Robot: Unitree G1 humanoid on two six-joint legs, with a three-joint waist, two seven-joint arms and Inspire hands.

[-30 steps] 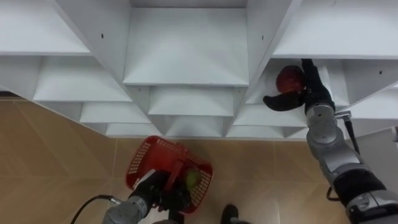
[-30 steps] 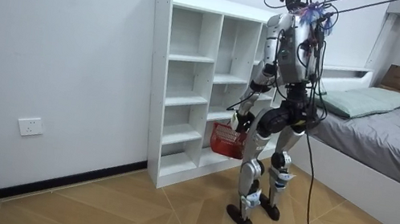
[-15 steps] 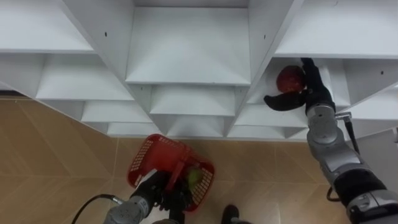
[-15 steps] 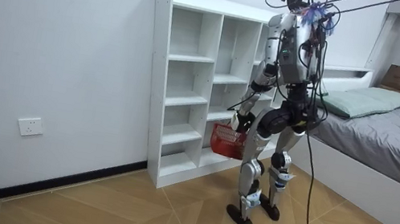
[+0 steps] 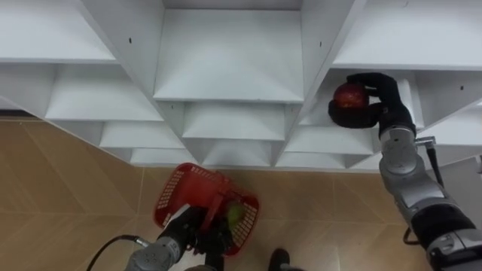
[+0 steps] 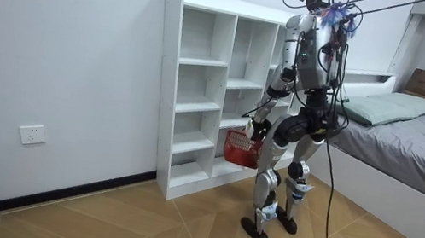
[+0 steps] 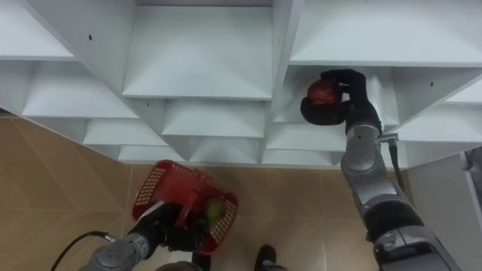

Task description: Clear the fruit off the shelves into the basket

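A round red fruit (image 5: 350,95) is enclosed by the curled fingers of the right hand (image 5: 389,103). A red plastic basket (image 5: 173,194) is clutched by its handle beneath the left hand (image 5: 194,227).

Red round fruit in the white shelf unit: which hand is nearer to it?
Right. The right hand is curled round the red round fruit in the white shelf unit; the left hand is far below, gripping the handle of the red plastic basket.

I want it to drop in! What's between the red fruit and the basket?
In the left eye view: white closet shelves and wooden floor, between the red fruit and the red basket.
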